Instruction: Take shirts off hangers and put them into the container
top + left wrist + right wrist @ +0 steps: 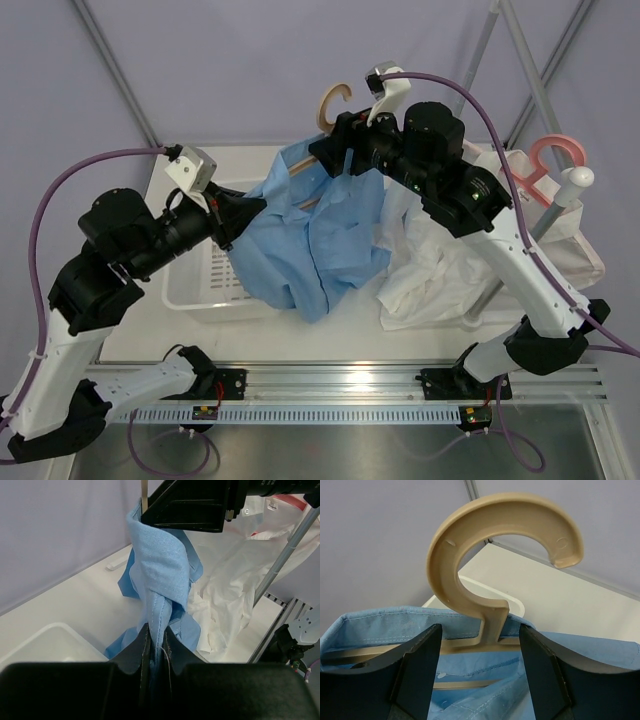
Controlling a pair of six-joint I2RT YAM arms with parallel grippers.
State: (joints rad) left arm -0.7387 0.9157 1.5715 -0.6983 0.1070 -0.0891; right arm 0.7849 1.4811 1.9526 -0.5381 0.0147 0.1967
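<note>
The left gripper (156, 635) is pinched shut on a fold of the blue shirt (162, 575), and the cloth is drawn up taut from its fingers. The right gripper (480, 630) is spread wide, with one finger set on each side of the tan hanger (495, 555) neck and a gap showing on both sides. Whether the bar rests on those fingers cannot be told. The hanger's shoulders are seen along the blue collar, below the hook.

From above, the blue shirt is held up in front of the tub (195, 295), whose right part is hidden. The white shirt (430, 270) hangs from the rack beside it, outside the tub. Only the hook of the pink hanger (537, 158) is shown, near the pole (577, 180); its bar is lost in white cloth.
</note>
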